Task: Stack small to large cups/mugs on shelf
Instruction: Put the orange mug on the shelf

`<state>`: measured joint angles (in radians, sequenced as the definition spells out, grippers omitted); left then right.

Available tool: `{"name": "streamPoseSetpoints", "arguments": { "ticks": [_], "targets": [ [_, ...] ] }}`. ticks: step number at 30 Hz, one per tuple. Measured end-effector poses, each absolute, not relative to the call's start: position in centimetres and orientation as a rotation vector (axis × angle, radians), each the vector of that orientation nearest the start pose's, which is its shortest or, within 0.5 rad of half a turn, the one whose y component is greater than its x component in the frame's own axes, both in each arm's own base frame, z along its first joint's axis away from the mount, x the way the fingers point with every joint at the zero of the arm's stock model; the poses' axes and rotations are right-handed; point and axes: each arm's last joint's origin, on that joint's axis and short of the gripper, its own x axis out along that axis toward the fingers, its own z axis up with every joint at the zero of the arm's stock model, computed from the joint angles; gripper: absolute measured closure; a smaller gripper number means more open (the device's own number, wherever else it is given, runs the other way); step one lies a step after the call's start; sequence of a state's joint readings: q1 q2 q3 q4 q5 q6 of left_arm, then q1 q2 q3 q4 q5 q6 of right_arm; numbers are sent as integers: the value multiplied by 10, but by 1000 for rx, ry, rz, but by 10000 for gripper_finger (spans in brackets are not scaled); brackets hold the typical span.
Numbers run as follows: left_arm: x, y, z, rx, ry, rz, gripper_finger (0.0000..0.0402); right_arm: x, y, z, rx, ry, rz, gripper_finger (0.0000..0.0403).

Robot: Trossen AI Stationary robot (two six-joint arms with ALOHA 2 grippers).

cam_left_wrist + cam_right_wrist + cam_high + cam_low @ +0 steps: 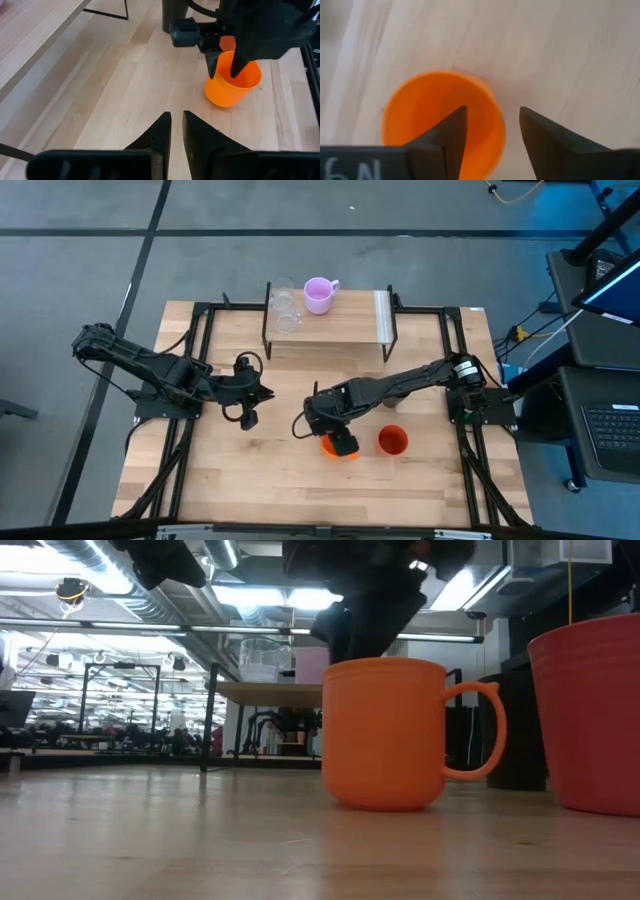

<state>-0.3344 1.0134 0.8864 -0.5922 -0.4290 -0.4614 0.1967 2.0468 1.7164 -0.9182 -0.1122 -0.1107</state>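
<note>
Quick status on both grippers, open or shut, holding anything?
Left gripper: shut, holding nothing, over bare table.
Right gripper: open, straddling the rim of the orange handled mug, not yet clamped.

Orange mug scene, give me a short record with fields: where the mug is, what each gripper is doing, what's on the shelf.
orange handled mug: upright on the tabletop, handle facing the orange-red cup
orange-red cup: on the tabletop beside the mug, apart from it
right gripper: open, over the mug, one finger inside the rim and one outside
left gripper: nearly shut, empty, waiting above the tabletop left of the mug
shelf: holds the lilac mug and clear glasses
mug on shelf yet: no
</note>
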Motion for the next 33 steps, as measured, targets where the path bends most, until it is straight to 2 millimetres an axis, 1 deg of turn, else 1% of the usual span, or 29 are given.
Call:
{"name": "streamPoseSetpoints", "arguments": {
  "ticks": [3, 6, 8, 13, 21, 27, 33],
  "targets": [
    [195, -55, 294, -176, 628, 240, 360, 414, 85, 223, -59, 1253, 218, 229],
    [195, -55, 294, -176, 628, 240, 360, 413, 82, 222, -23, 1272, 94, 234],
    [195, -55, 294, -176, 628, 240, 360, 411, 81, 222, -18, 1288, 54, 237],
    [195, -55, 294, -175, 629, 240, 360, 407, 84, 221, -3, 1328, 27, 238],
    [194, -55, 294, -175, 629, 240, 360, 400, 98, 220, 69, 1366, -36, 238],
    [194, -55, 294, -175, 629, 240, 360, 398, 104, 219, 52, 1354, -76, 238],
    [194, -55, 294, -174, 629, 240, 360, 391, 102, 198, 59, 1395, -101, 238]
  ]
}}
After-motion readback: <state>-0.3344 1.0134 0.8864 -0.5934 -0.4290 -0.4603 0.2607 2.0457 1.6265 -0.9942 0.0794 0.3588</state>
